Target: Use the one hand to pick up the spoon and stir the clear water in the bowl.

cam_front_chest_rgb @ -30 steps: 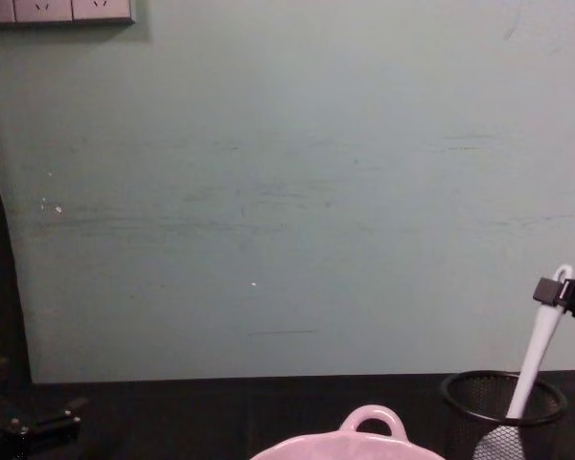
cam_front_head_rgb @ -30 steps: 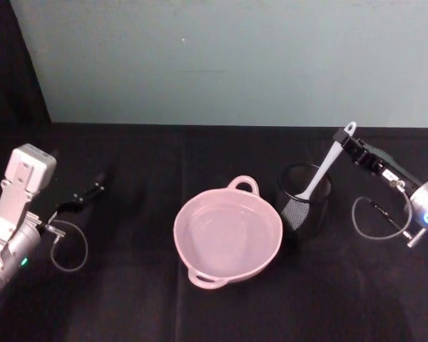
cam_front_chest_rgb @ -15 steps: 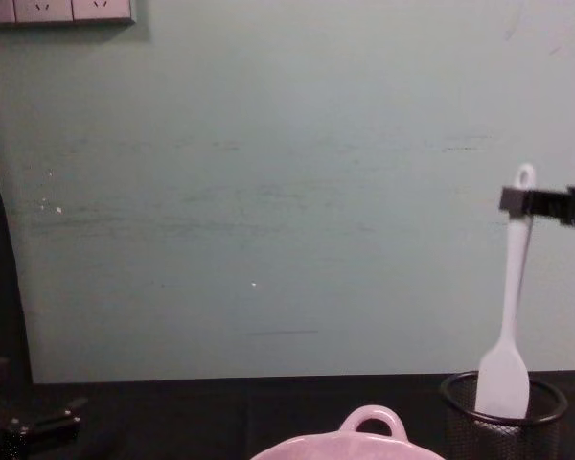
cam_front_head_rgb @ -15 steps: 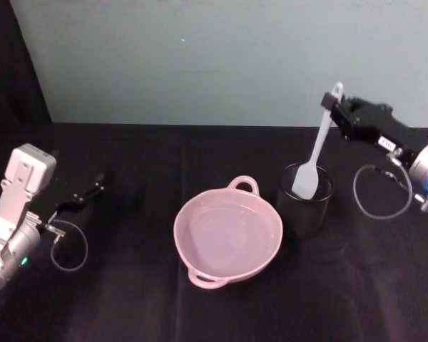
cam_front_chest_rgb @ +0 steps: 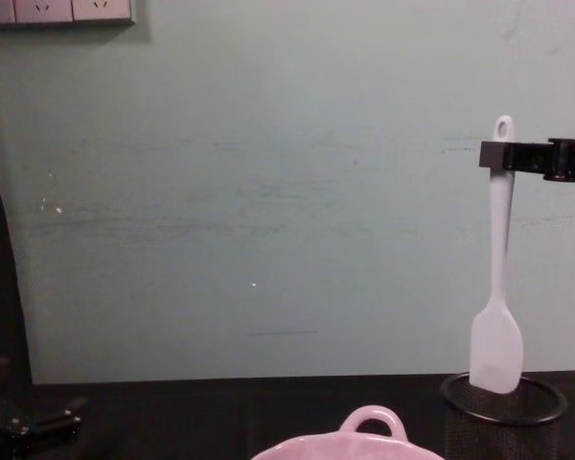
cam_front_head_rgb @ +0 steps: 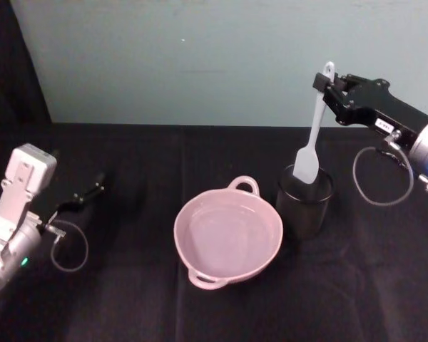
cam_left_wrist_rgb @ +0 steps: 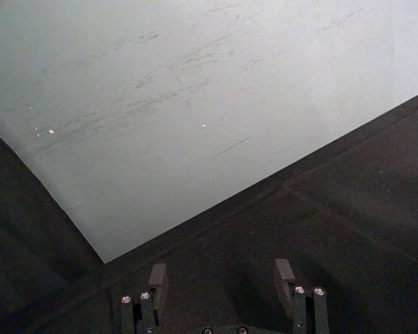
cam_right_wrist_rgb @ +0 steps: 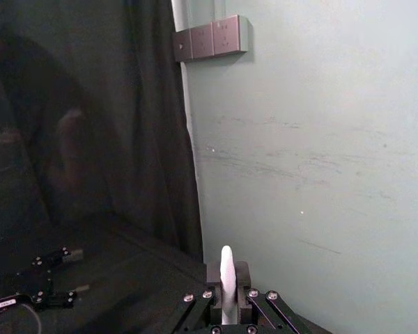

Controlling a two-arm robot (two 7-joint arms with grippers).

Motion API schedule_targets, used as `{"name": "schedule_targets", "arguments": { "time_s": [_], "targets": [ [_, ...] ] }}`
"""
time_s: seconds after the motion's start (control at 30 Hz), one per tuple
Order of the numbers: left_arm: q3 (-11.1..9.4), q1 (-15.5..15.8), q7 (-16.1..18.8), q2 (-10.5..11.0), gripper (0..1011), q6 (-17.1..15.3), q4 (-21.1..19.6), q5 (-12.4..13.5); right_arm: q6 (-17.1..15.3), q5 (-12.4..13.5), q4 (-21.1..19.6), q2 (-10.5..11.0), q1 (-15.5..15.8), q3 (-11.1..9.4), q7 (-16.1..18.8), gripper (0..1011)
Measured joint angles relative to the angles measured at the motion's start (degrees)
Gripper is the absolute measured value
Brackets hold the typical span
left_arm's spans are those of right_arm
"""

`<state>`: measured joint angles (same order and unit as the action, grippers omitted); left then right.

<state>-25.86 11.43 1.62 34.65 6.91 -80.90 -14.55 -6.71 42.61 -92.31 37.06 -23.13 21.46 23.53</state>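
head view: right end effector (cam_front_head_rgb: 321, 84) clamped on the spoon (cam_front_head_rgb: 312, 135), gripping the handle just under its eyelet. spoon hangs upright, blade at the mouth of the black mesh cup (cam_front_head_rgb: 304, 210). pink bowl (cam_front_head_rgb: 177, 231), water inside, sits just left of the cup on the tabletop (cam_front_head_rgb: 128, 299). left end effector (cam_front_head_rgb: 85, 194) parked far left, fingers apart, empty.

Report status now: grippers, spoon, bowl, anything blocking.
Right gripper shut on spoon near its top, blade hanging over mesh cup. Left gripper open, parked far left. Bowl just left of cup, nothing between.

Table (cam_front_head_rgb: 114, 299), black cloth: pink bowl (cam_front_head_rgb: 190, 246), mesh cup (cam_front_head_rgb: 303, 214).
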Motion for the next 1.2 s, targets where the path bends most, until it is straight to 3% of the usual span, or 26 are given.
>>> {"name": "schedule_targets", "arguments": {
  "time_s": [0.47, 0.67, 0.77, 1.0, 1.07, 1.1, 1.2],
  "targets": [
    [0.00, 0.00, 0.00, 0.00, 1005, 0.00, 0.00, 0.00, 0.18, 0.47, 0.47, -0.13, 0.16, -0.04, 0.00, 124],
    [0.00, 0.00, 0.00, 0.00, 1005, 0.00, 0.00, 0.00, 0.34, 1.08, -1.13, -0.35, 1.39, -1.84, -0.07, 124],
    [0.00, 0.00, 0.00, 0.00, 1005, 0.00, 0.00, 0.00, 0.33, 1.33, -2.10, -1.51, 1.02, -1.82, 0.64, 124],
    [0.00, 0.00, 0.00, 0.00, 1005, 0.00, 0.01, 0.00, 0.09, 0.97, -0.91, -4.83, -1.81, 1.69, 3.36, 124],
    [0.00, 0.00, 0.00, 0.00, 1005, 0.00, 0.01, 0.00, 0.10, 0.30, 1.49, -6.74, -3.22, 4.28, 5.13, 124],
    [0.00, 0.00, 0.00, 0.00, 1005, 0.00, 0.01, 0.00, 0.10, 0.30, 1.49, -6.74, -3.22, 4.28, 5.13, 124],
    [0.00, 0.00, 0.00, 0.00, 1005, 0.00, 0.01, 0.00, 1.25, -0.47, 4.73, -8.84, -3.79, 6.87, 7.04, 124]
  ]
}}
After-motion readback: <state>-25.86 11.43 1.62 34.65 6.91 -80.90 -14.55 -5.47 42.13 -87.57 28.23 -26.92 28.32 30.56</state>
